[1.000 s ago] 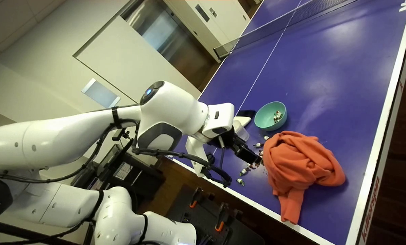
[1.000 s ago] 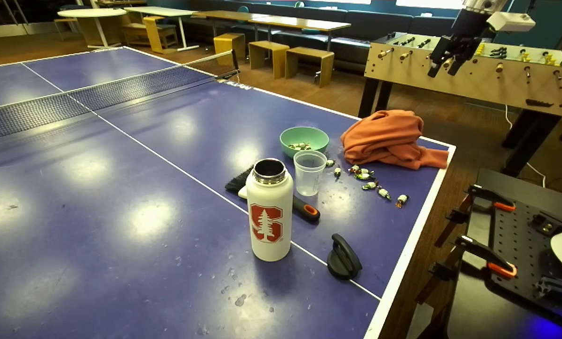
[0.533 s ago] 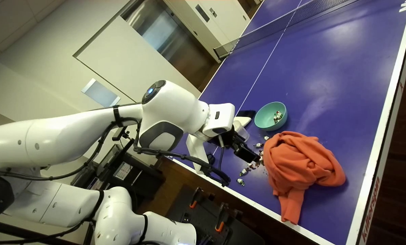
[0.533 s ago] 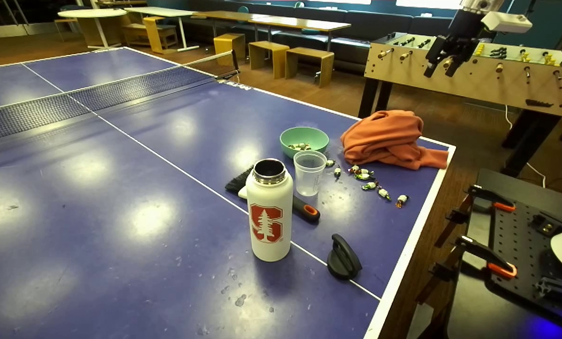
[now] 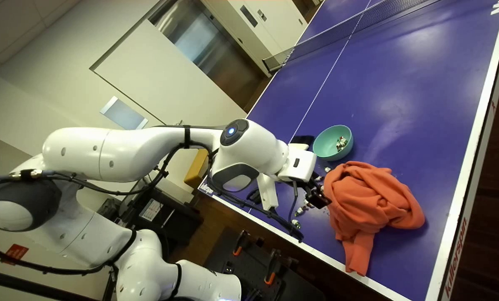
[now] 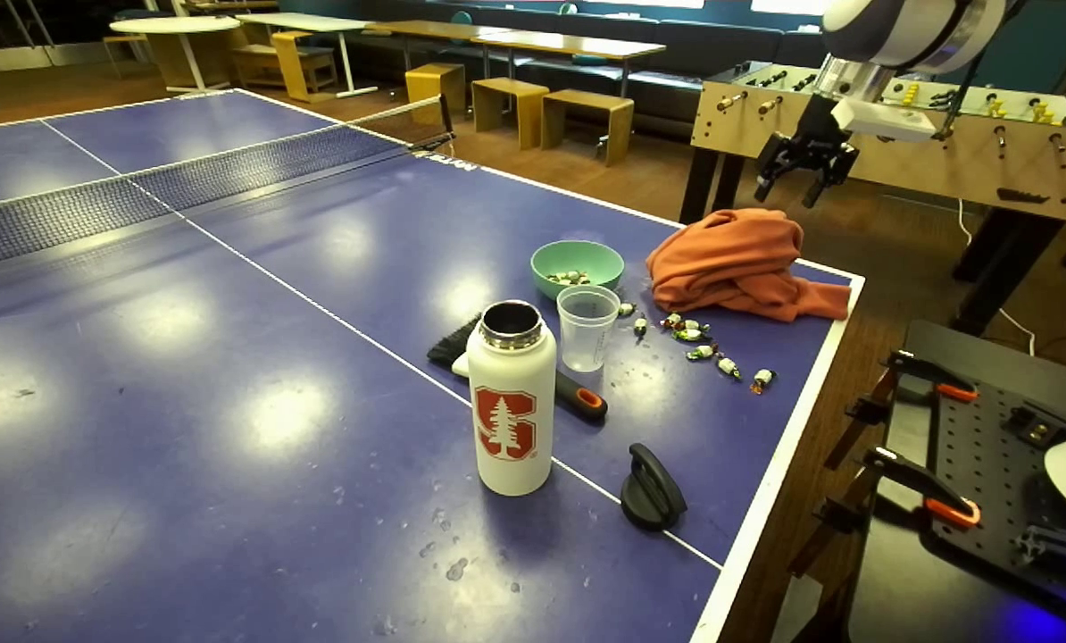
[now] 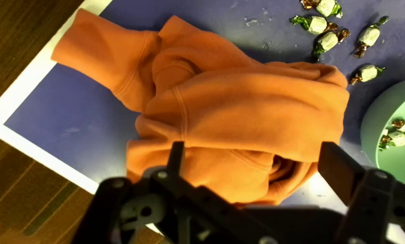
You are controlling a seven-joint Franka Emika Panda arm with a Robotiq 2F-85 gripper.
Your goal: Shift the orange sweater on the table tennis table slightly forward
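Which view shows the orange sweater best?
The wrist view: the orange sweater looms large, folds and seams clear, though the gripper covers part of it. Both exterior views show it smaller but almost unobstructed.

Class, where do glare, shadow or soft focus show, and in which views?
In both exterior views, pale glare patches on the table tennis table; in an exterior view, a soft shadow beside the white water bottle; in the wrist view, the gripper dark and somewhat soft-edged against the brighter orange sweater.
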